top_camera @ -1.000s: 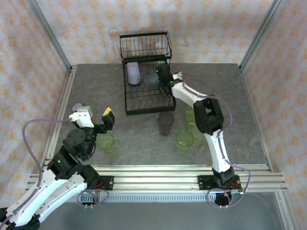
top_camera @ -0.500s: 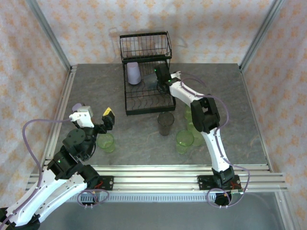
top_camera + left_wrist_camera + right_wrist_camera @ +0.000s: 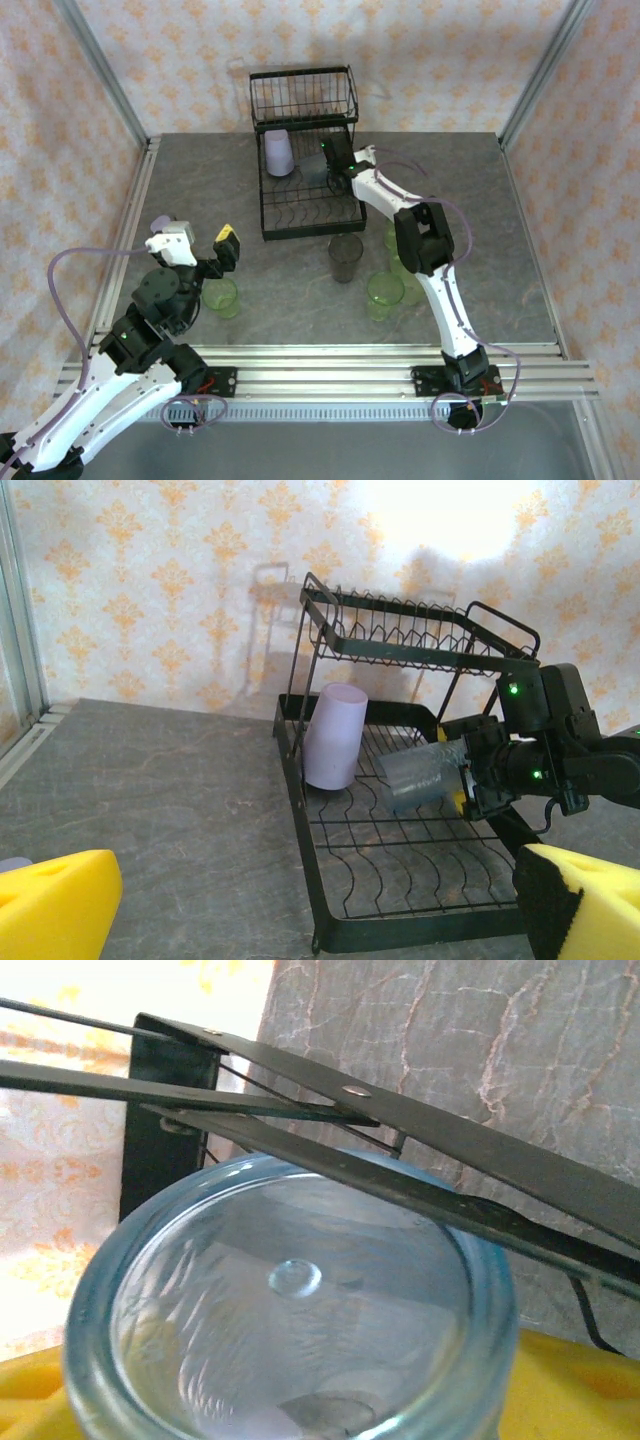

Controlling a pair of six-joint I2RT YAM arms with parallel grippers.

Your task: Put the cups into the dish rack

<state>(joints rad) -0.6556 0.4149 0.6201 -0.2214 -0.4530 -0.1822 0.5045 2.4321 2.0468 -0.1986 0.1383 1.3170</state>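
**Dish rack**: one. Black wire, with a flat slotted tray and a raised wire basket at its far end. It is set at the upper centre of the top view, on the grey marbled counter.

**Cups**, translucent plastic tumblers:
- Lavender cups: two. One is stood mouth-down on the left rear part of the tray, below the raised basket. The other is on the counter at middle left, partly hidden by the left arm.
- Light blue cup: one. It is held on its side above the tray wires, just right of the racked lavender cup and apart from it. Its ridged round base with a small centre dimple is turned toward the right wrist camera. Contact with the tray cannot be told.
- Smoky grey cup: one. It is stood upright on the counter just below the rack's near edge.
- Light green cups: four are counted. One is at lower left, just beside the left arm. One is at lower centre-right. Two more are partly covered by the right arm, so the tally of that cluster is not certain.

**End effectors**: two.
- Right end effector: reached over the tray and closed on the light blue cup. Yellow pads are seen on either side of the cup.
- Left end effector: held above the counter at middle left of the top view, facing the rack. Its yellow pads are spread wide and nothing is held between them.
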